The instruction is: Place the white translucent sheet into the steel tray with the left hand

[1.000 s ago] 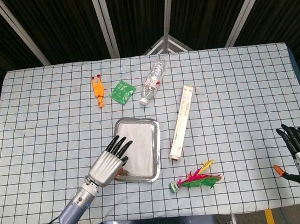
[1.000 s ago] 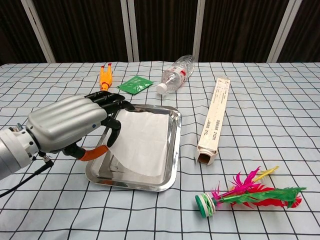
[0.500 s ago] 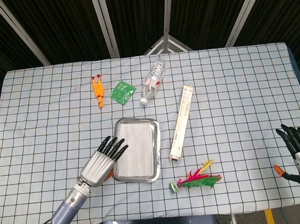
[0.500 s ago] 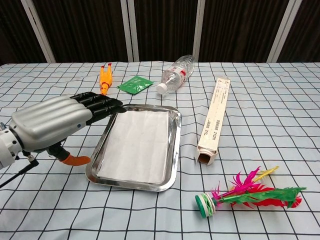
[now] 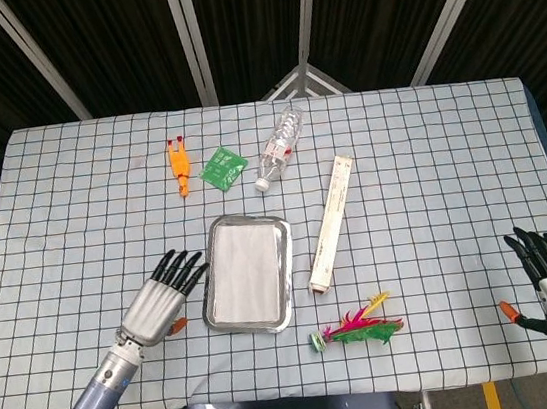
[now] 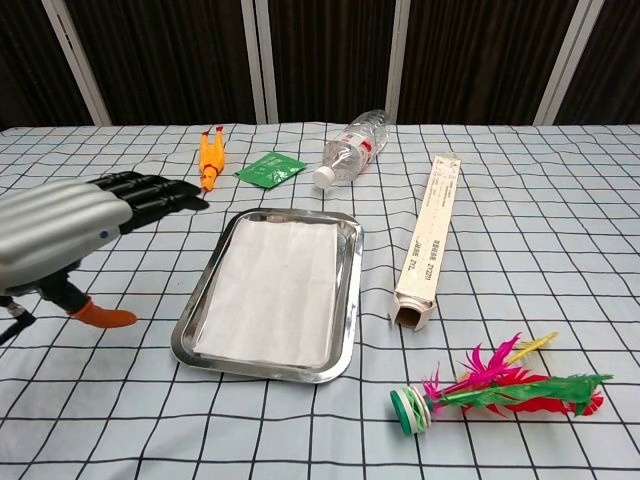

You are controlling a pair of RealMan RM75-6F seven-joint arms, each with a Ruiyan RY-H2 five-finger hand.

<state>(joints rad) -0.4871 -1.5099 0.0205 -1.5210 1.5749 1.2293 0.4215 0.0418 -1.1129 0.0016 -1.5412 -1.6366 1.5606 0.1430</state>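
Steel tray [image 6: 352, 290] holds white sheet [image 6: 270, 290] — long box [image 6: 430, 240], bottle [image 6: 352, 150] nearby; left hand [image 6: 60, 235] empty, fingers apart.

Overhead view of a checked table with a steel tray [image 5: 284, 267] near its middle.
A white translucent sheet [image 5: 245, 275] lies flat inside the tray; the left hand [image 5: 157, 303], fingers spread, is just beside it, holding nothing.
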